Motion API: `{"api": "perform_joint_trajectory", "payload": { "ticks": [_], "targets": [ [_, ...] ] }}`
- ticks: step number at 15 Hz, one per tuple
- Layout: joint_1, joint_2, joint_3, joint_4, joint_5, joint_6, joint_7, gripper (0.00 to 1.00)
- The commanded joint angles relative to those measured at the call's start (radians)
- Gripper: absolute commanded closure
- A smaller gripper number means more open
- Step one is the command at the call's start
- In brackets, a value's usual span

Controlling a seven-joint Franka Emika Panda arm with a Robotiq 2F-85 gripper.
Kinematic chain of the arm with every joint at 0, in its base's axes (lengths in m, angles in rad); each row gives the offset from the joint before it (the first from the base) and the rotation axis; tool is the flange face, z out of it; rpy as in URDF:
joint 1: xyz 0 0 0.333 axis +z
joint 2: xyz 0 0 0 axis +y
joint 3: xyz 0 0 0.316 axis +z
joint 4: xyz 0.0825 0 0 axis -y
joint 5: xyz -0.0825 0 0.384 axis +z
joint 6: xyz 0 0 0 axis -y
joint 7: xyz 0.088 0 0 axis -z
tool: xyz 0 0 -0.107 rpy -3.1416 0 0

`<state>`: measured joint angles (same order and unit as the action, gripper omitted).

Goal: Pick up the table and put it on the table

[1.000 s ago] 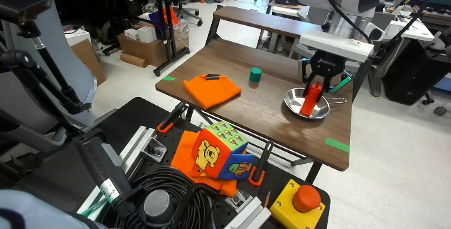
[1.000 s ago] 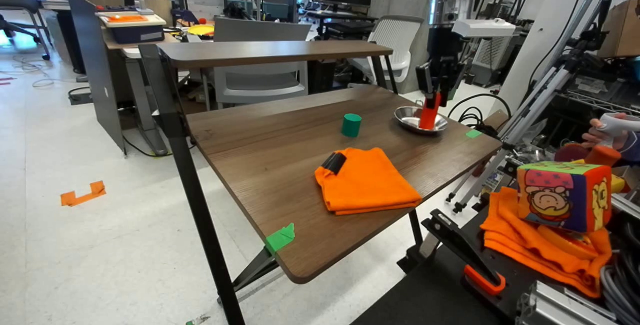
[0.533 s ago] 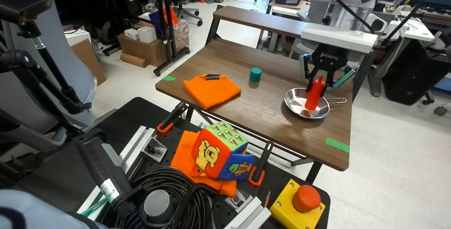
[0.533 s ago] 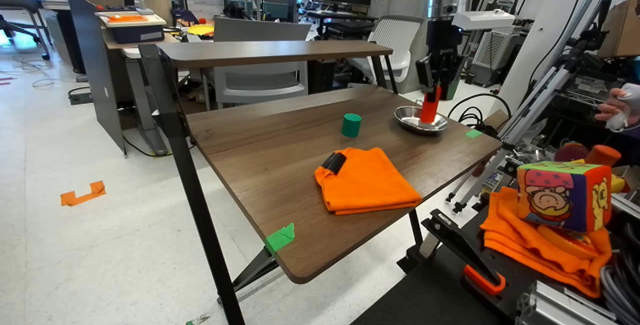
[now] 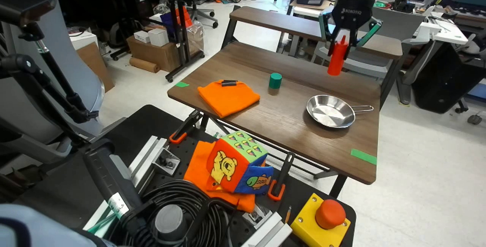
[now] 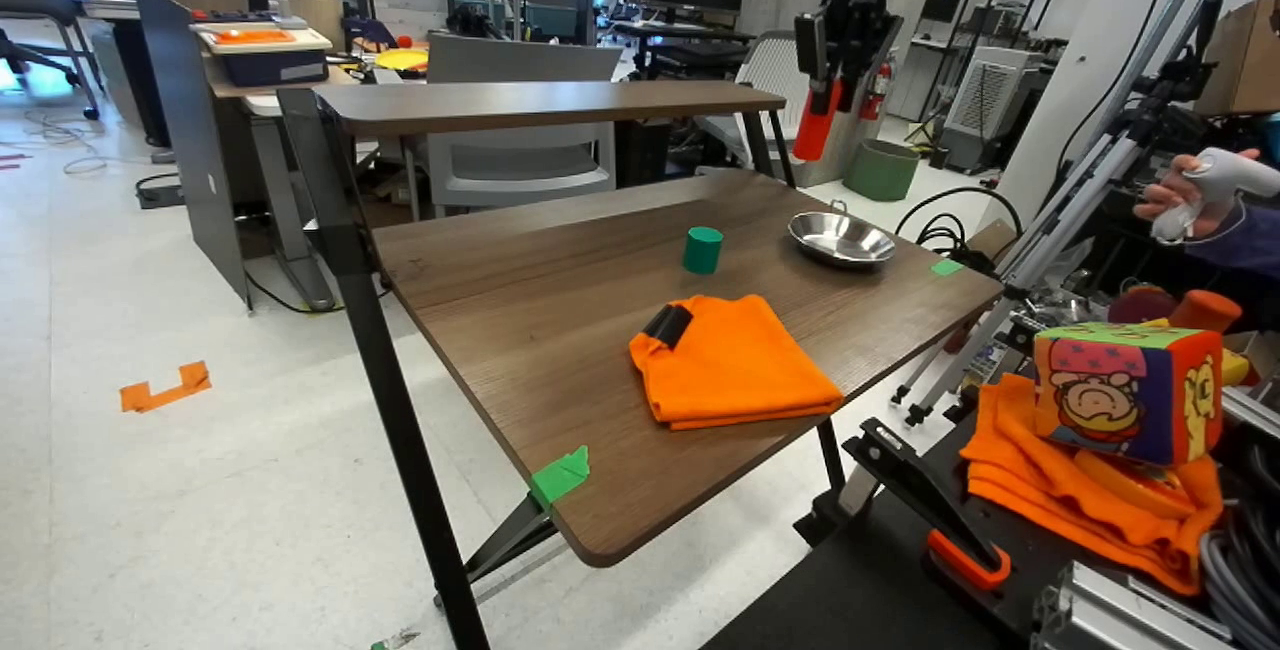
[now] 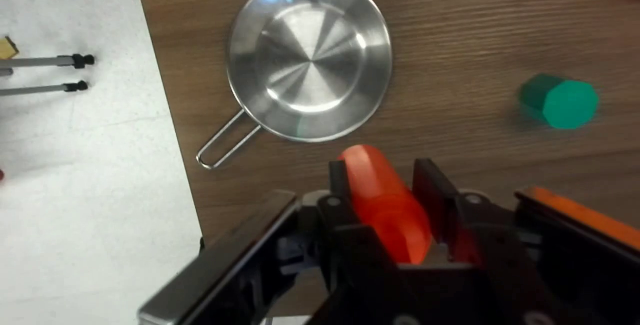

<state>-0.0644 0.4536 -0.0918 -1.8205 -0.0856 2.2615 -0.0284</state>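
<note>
My gripper (image 5: pixel 338 52) is shut on a red squeeze bottle (image 5: pixel 335 64) and holds it upright in the air above the back right of the brown table (image 5: pixel 288 121). The bottle also shows, slightly tilted, in an exterior view (image 6: pixel 816 130) and between the fingers in the wrist view (image 7: pixel 387 205). A shiny metal pan (image 5: pixel 331 112) with a wire handle sits on the table, below and in front of the bottle. It is empty in the wrist view (image 7: pixel 310 60).
A green cylinder (image 5: pixel 275 81) stands mid-table. A folded orange cloth (image 5: pixel 228 98) lies farther left. A raised shelf (image 5: pixel 281 21) runs along the table's back edge. A black cart with a soft toy cube (image 5: pixel 239 163) and a red emergency button (image 5: pixel 330 214) stands in front.
The gripper has risen with the red bottle, from down in the pan to well above the table, and moved toward the back shelf. The pan has stayed in place.
</note>
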Motion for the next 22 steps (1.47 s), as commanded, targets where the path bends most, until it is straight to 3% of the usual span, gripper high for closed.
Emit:
{"api": "perform_joint_trajectory", "payload": {
  "ticks": [1,8,18,19,20,22],
  "targets": [
    [0.011,0.006,0.032,0.043,0.025,-0.009,0.010,0.88],
    [0.025,0.111,0.084,0.103,0.068,-0.015,-0.008,0.88],
    [0.023,0.296,0.069,0.216,0.050,-0.057,-0.001,0.88],
    [0.020,0.298,0.069,0.217,0.050,-0.067,-0.007,0.38],
    [0.018,0.287,0.071,0.217,0.055,-0.088,-0.008,0.37],
    [0.026,0.240,0.064,0.174,0.042,-0.120,-0.003,0.23]
  ]
}}
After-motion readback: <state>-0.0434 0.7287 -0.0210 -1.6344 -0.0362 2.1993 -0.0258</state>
